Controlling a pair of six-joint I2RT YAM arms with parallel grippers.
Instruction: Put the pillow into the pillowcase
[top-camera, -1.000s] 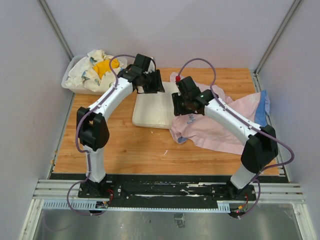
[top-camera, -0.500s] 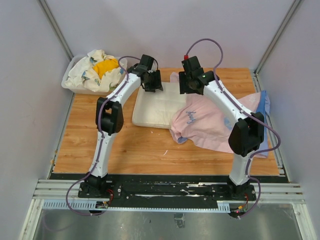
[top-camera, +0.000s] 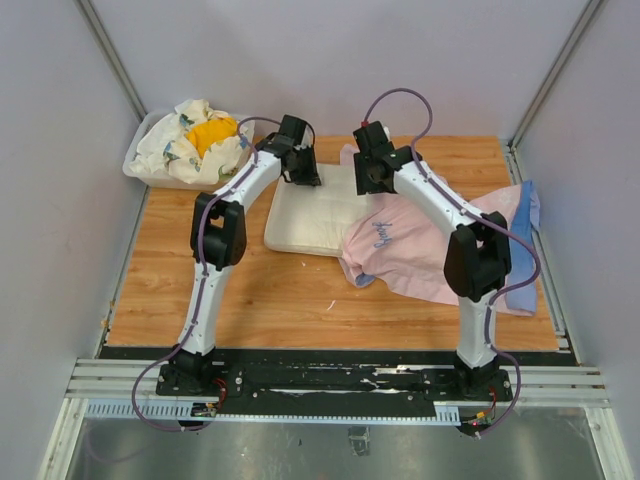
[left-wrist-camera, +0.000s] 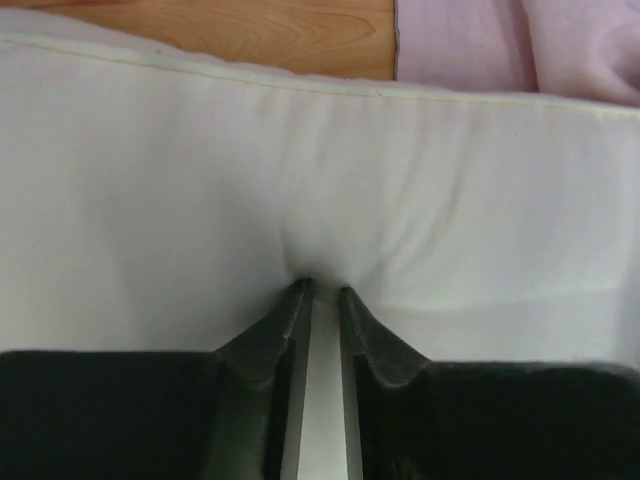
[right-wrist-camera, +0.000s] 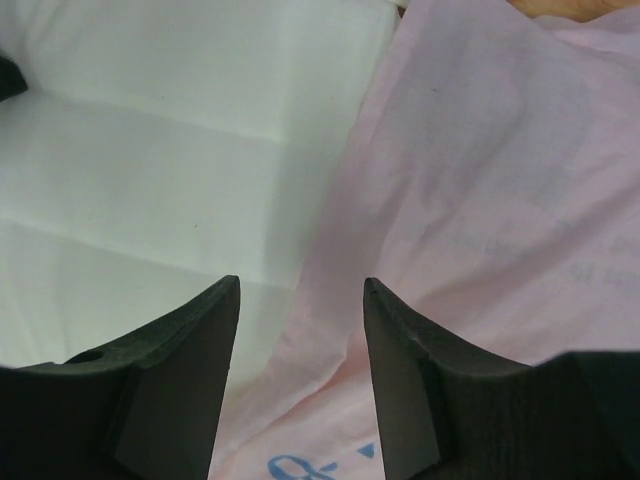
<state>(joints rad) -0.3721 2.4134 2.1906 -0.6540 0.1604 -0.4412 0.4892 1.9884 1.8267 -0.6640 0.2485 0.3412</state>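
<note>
Both arms reach out over the table (top-camera: 250, 300) from their bases at the near edge and meet at the far side of the pillow (top-camera: 305, 215).

The left arm (top-camera: 240, 190) rises from its base to a bent elbow, then slants forward and to the right. Its wrist tips down onto the pillow's far left corner. In the left wrist view, the left gripper (left-wrist-camera: 322, 288) is narrow, with only a thin slit between its 2 fingers. The tips dig into the white cover, and creases run in toward them, so it pinches the pillow's fabric.

The right arm (top-camera: 435, 200) stands up to a high elbow, then stretches forward and to the left across the pillowcase (top-camera: 420, 250). Its wrist points down near the pillow's far right corner. The right gripper (right-wrist-camera: 301, 280) is spread wide and holds nothing. It hangs over the line where the pink cloth overlaps the white pillow, 1 finger above each.

The pillow lies flat in the middle of the table, its right end inside the pillowcase's mouth. Its right edge is covered by the crumpled case. The case lies pink side up to the right, with a blue strip showing at its far right edge.

A bin (top-camera: 140, 165) of white and yellow cloth (top-camera: 205, 135) sits at the far left corner, just beside the left arm's wrist.
</note>
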